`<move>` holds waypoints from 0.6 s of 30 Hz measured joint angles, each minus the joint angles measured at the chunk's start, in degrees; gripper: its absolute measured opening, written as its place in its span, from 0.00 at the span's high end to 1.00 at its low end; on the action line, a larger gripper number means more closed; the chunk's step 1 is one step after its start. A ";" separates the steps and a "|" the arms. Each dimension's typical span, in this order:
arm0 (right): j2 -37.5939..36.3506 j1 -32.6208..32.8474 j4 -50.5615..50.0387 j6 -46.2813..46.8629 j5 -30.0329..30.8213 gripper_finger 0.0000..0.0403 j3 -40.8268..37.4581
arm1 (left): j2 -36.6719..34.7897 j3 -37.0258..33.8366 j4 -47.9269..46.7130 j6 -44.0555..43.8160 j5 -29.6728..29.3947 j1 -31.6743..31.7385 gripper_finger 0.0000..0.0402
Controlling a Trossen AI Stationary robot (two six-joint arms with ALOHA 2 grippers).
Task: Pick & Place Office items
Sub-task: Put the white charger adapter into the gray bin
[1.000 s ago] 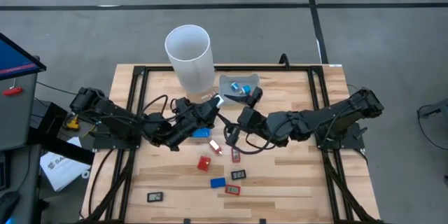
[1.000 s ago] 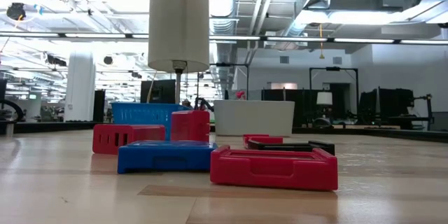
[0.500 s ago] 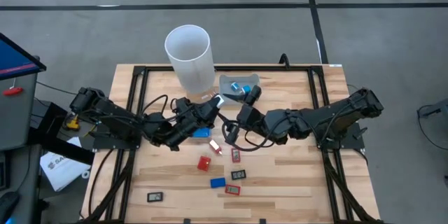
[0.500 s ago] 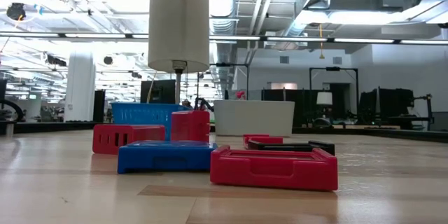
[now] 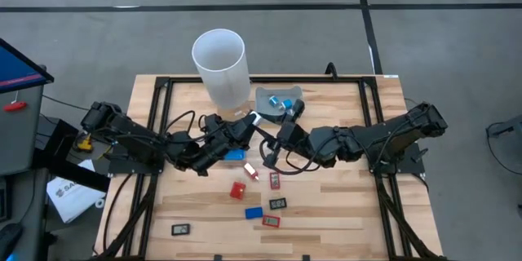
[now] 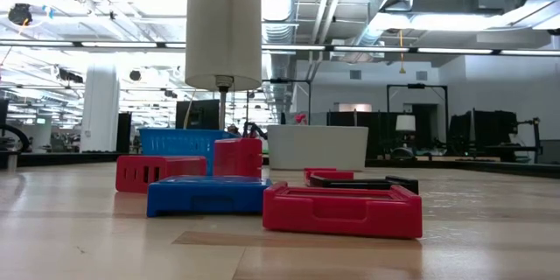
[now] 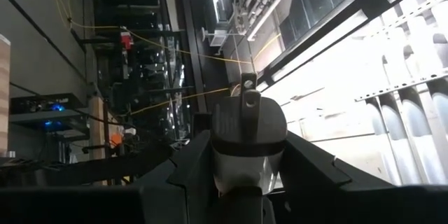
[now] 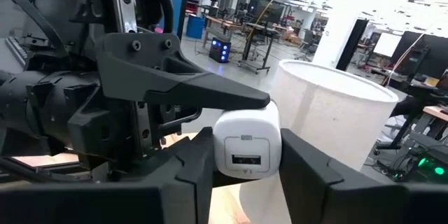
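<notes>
Barely any change since a second ago: the right gripper (image 5: 273, 130) has crept a touch closer to the left gripper (image 5: 247, 121), and now they meet near the middle of the table (image 5: 342, 204), toward its far edge. Right's fingers are clamped on a small white block (image 8: 246, 150) with a slot in its face; the left wrist view shows the left fingers closed on a white piece (image 7: 248, 124) too, though whether it is the same one I cannot tell. Just behind them stands the white cylinder (image 5: 220, 65) at the far edge, with a grey tray (image 5: 274, 95) beside it holding a blue bit (image 5: 285, 99). Loose office items lie toward the near edge: a red block (image 5: 237, 190), a blue rectangle (image 5: 253, 211), a red frame (image 5: 271, 221), a black frame (image 5: 277, 203), and a black piece (image 5: 180, 229) off toward the near left corner.
</notes>
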 joint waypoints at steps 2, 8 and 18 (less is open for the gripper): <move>0.00 0.06 -0.01 0.01 0.03 0.71 0.00 | 0.00 0.00 -0.23 -0.03 0.20 -0.05 0.65; -0.09 0.09 0.46 1.63 -0.73 0.71 0.02 | 0.10 -0.01 -1.20 0.79 6.62 -0.03 0.60; -1.20 0.23 -0.86 0.91 1.19 0.71 2.68 | -5.29 -1.71 -3.91 8.24 16.78 0.09 0.50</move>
